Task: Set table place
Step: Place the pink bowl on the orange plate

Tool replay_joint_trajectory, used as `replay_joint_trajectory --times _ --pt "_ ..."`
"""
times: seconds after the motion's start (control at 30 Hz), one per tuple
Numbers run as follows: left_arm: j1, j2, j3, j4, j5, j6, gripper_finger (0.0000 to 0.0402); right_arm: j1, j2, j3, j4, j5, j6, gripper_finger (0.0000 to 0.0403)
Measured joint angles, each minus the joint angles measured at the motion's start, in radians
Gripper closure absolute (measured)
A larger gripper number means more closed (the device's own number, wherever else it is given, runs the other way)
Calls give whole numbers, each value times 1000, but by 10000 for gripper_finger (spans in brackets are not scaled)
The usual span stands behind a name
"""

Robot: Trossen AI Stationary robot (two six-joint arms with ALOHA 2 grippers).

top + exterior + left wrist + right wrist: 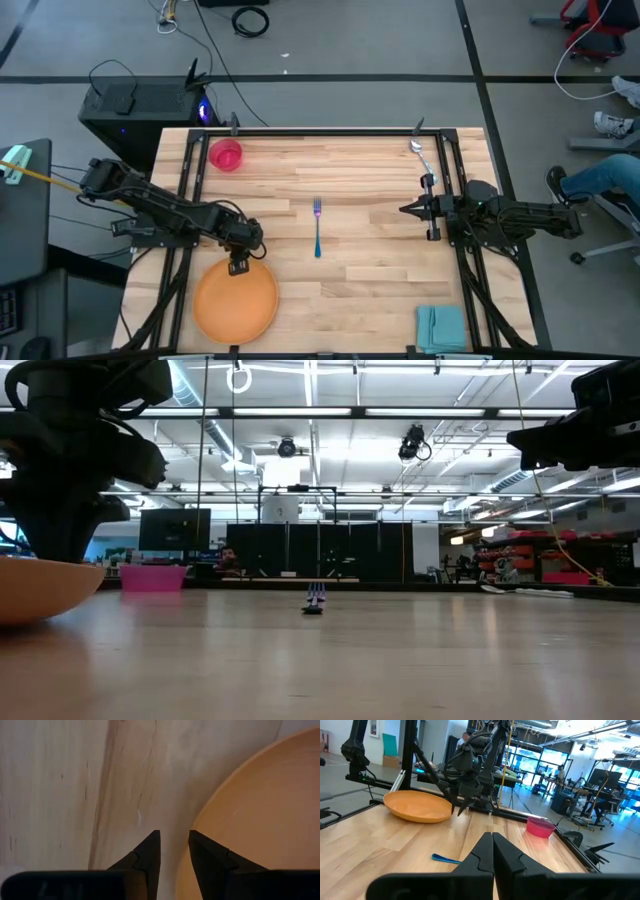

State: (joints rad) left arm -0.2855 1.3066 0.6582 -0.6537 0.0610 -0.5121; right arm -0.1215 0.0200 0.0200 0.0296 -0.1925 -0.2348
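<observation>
Reaching in from the left side, the left gripper (pixel 238 266) points down at the far rim of the orange plate (pixel 236 300), which lies near the front left corner of the table (pixel 360 170); in the left wrist view its fingers (pixel 150 852) stand slightly apart, a narrow gap between the tips, one over bare wood and the other at the plate's edge (pixel 260 815), and whether they touch the rim cannot be told. From the low view the plate (pixel 35 588) looks flat on the table, its rim beneath the dark arm. Over by the right rail, the right gripper (pixel 405 209) hangs above the table pointing toward the middle, its fingers (pixel 485 852) pressed together and holding nothing. A blue-handled fork (pixel 317 226) lies alone at the table's centre, well apart from both grippers, tines toward the far edge. A small pink cup (pixel 226 155) sits near the far left corner, and a silver spoon (pixel 422 157) lies near the far right corner, just beside the rail. A folded teal napkin (pixel 441 327) rests at the front right corner. A person's legs (pixel 600 175) show beyond the right edge.
</observation>
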Motion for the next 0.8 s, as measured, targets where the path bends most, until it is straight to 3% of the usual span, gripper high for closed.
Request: replay_joint_trajectory --times 0.43,0.8 --pt "0 0 0 12 120 -2 307 0 0 0 0 0 0 400" --pt "0 2 0 16 121 -66 323 0 0 0 0 0 0 400"
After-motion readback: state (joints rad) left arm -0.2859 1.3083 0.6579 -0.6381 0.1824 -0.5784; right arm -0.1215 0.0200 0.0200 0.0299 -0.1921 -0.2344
